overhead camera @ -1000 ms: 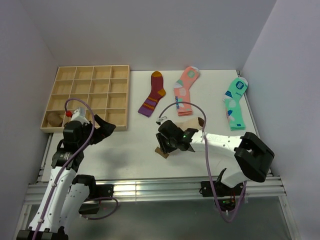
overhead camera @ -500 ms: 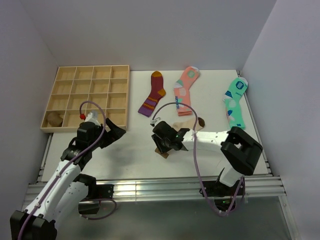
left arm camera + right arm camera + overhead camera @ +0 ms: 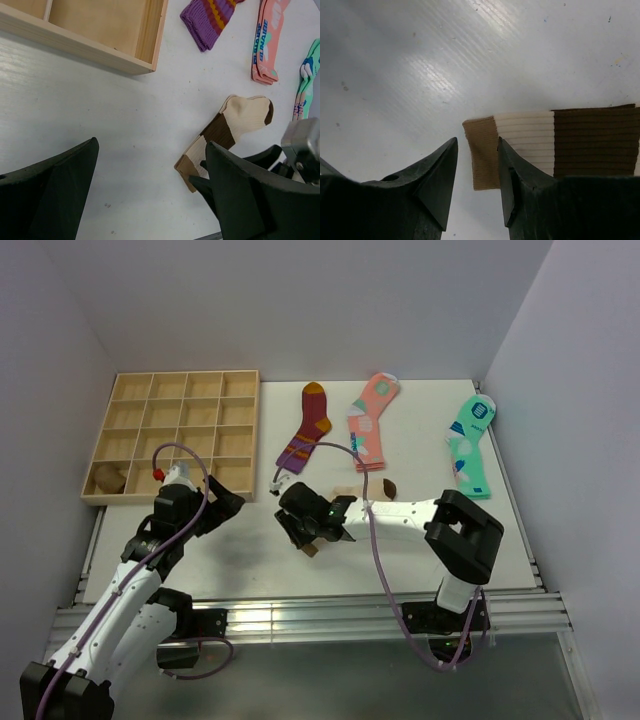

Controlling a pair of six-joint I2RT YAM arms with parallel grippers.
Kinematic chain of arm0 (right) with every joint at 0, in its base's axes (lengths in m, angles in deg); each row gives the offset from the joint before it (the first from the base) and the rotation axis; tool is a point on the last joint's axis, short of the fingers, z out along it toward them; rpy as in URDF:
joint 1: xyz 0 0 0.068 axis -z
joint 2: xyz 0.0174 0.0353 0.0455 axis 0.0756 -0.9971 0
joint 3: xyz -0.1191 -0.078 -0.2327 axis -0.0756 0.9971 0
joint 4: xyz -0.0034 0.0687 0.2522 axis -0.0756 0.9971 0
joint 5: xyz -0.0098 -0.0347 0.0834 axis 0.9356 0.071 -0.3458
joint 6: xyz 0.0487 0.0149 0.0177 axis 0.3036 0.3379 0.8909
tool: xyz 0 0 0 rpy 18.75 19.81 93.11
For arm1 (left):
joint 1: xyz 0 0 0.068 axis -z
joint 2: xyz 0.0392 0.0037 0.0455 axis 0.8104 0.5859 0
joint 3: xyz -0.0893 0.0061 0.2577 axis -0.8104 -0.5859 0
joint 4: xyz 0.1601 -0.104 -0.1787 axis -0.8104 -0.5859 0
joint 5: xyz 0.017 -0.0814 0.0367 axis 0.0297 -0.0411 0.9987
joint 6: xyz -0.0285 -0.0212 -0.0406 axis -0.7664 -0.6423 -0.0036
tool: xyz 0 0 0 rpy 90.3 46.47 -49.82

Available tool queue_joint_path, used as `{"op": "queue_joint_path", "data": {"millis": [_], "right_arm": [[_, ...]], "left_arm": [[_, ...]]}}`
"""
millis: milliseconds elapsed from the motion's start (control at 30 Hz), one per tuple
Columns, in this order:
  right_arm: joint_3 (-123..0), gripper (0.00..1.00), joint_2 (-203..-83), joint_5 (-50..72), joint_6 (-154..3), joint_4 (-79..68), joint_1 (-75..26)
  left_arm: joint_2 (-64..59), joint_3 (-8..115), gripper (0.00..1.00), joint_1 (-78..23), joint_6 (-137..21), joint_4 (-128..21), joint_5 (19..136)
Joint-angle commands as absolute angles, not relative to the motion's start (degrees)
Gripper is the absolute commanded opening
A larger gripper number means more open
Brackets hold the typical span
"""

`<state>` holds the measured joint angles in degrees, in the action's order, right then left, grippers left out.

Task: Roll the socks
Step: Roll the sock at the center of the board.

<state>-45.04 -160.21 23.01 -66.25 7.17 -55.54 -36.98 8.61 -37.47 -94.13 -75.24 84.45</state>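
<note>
Fingers point(image 3: 530, 200) of right gripper point(image 3: 477, 149) narrowly parted over tan cuff end of beige sock point(image 3: 235, 120), pinching nothing. Flat mid-table, toe toward two o'clock, rolling not yet begun. Left gripper point(image 3: 151, 147) at nine o'clock, spread wide, empty.

left end effector point(image 3: 152, 150) jaws spread wide | right end effector point(image 3: 477, 150) jaws narrowly parted, arm stretched leftward

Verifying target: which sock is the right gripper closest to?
The beige sock with brown bands; the right gripper is at its cuff. Maroon, pink and mint socks lie farther back.
</note>
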Motion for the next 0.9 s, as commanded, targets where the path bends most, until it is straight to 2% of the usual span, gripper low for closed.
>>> {"op": "queue_joint_path", "data": {"millis": [0, 200, 400, 867], "right_arm": [[-45.41, 0.45, -155.26, 25.06, -68.2, 7.74, -57.62], [-39.08, 0.49, -151.3, 26.03, -68.73, 6.78, -60.26], [-38.37, 0.53, -151.81, 29.98, -69.78, 8.26, -62.11], [-40.66, 0.49, -155.95, 31.3, -72.15, 9.06, -63.42]], "left_arm": [[-36.86, 10.13, 0.94, -37.26, -93.63, -75.89, 85.64], [-37.13, 10.83, 0.95, -37.17, -93.27, -77.04, 85.64], [-35.99, 10.83, 0.95, -37.08, -93.19, -76.43, 85.37], [-35.54, 10.39, 0.95, -36.99, -93.27, -76.25, 85.02]]}}
